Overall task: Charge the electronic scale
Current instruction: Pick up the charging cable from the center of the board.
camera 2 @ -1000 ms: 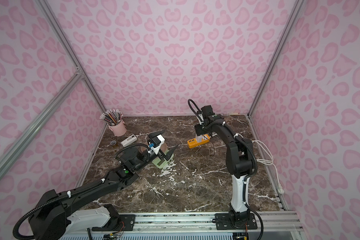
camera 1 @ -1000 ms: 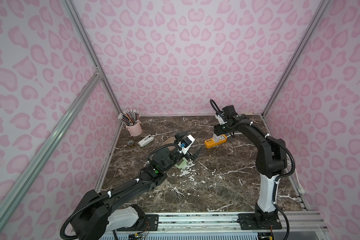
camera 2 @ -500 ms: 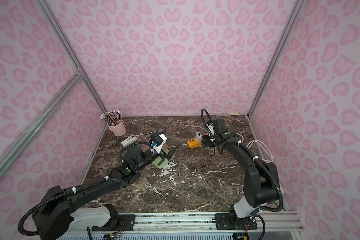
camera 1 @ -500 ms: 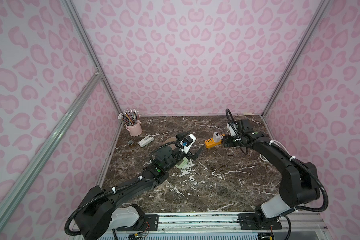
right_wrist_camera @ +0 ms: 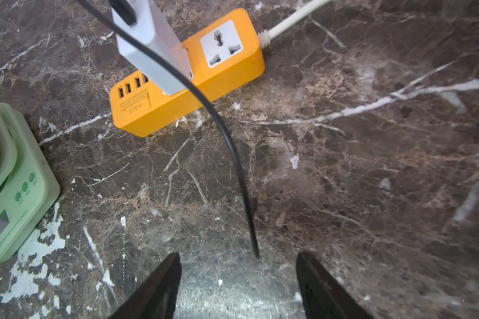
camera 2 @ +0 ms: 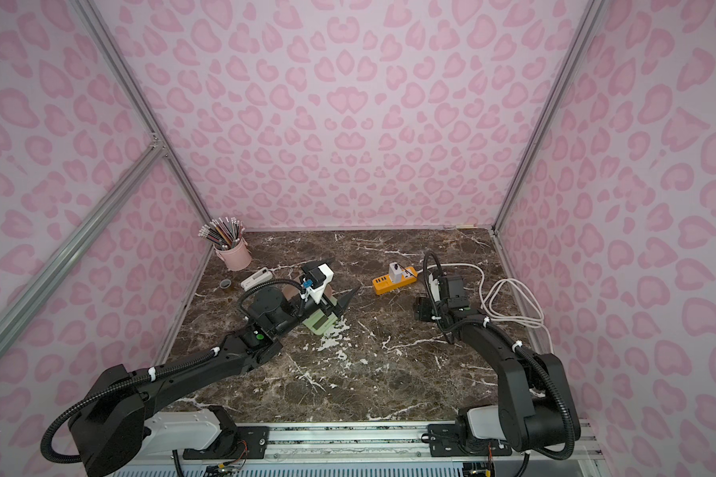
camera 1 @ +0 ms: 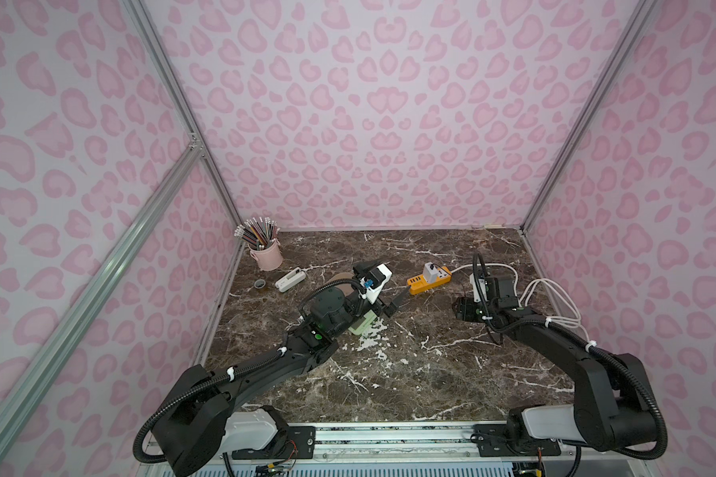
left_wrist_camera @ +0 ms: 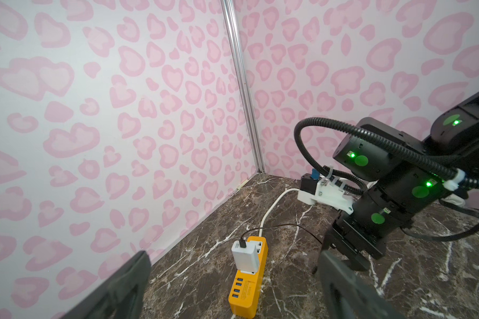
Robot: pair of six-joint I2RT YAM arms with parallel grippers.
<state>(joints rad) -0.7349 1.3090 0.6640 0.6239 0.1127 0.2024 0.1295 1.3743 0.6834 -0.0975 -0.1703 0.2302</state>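
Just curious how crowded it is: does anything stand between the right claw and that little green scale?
On the table, nothing visible: only bare marble lies between the right gripper and the electronic scale. The black cable ends just ahead of its open jaws, and the left gripper hangs open by the scale.

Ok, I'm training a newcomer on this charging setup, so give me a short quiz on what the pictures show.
1. True or false: the free end of the black cable lies apart from the scale.
2. What is plugged into the orange power strip? A) a white charger B) the scale C) nothing
3. Fill in: the jaws of the right gripper stand ___.
Key: 1 true; 2 A; 3 open.
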